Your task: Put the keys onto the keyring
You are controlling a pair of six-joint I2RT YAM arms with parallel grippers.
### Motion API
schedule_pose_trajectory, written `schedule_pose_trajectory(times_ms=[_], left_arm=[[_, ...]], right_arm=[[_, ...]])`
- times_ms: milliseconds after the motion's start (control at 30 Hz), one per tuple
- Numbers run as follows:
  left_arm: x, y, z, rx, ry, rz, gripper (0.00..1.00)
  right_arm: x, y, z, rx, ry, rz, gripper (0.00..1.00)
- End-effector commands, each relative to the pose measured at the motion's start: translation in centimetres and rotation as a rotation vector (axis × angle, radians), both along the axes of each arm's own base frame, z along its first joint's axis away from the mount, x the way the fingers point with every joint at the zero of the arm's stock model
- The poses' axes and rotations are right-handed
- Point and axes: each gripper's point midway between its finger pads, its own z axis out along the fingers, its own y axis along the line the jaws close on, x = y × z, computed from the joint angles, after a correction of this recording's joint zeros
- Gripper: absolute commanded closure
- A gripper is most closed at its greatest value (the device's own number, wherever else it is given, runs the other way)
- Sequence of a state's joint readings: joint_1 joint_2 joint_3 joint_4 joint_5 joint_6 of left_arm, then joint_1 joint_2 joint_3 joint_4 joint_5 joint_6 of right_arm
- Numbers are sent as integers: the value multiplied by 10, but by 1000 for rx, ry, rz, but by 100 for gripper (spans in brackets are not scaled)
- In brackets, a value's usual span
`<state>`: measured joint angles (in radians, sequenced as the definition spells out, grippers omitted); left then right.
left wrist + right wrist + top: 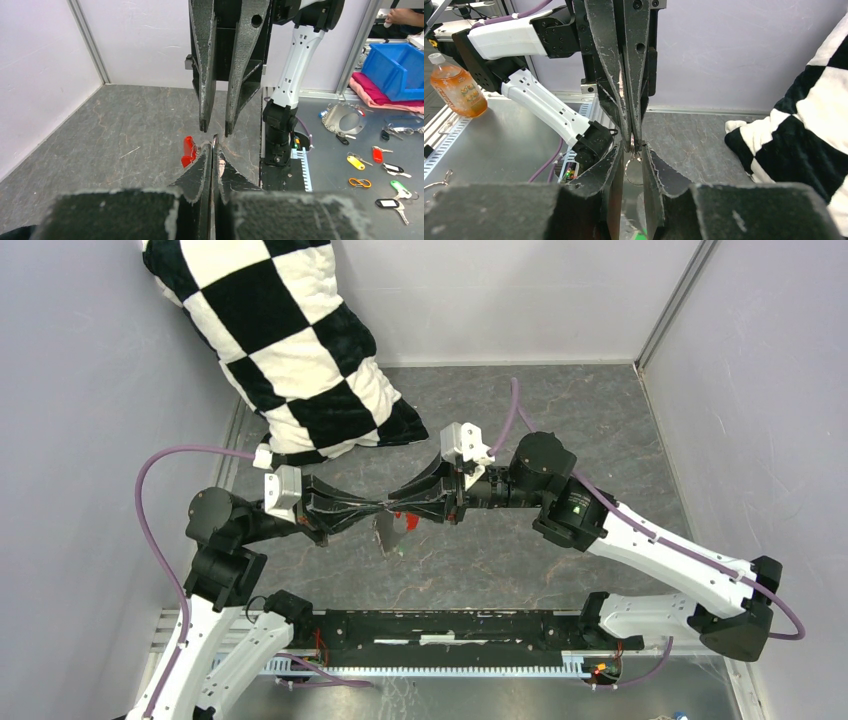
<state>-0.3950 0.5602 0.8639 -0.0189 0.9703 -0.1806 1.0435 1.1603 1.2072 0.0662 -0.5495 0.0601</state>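
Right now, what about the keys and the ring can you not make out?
Keys: top view, too small; the red bit may be key or tag.
Ring: right wrist view, partly hidden behind the right gripper.
Ring: left wrist view, hidden behind the left gripper.

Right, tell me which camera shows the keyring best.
Right wrist: the keyring shows as a thin silver loop at centre frame. Top external shows only a red piece, grey flat piece and green speck; left wrist only the red piece.
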Motion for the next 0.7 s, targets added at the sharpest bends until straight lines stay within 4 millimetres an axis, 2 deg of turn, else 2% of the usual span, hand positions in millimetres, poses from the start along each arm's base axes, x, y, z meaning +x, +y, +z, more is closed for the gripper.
schedule_pose_trajectory(times_ms=[0, 333, 400, 500, 600, 667], left_arm=[[-13, 2, 24, -38, -58, -32, 98], [-20, 3, 30, -46, -73, -51, 98], [-21, 3, 32, -49, -75, -52, 98], [-23, 3, 32, -47, -79, -61, 98], [-24, 3, 24, -13, -86, -67, 97], [-20, 3, 13, 38, -79, -55, 88]], right_arm=[[-1, 2, 5, 29, -5, 8, 75], [0, 6, 0, 26, 18, 13, 81], [0, 7, -1, 25, 19, 13, 86], [0, 7, -1, 25, 19, 11, 99], [3, 3, 0, 12, 15, -14, 100], [7, 0, 0, -8, 3, -44, 100]])
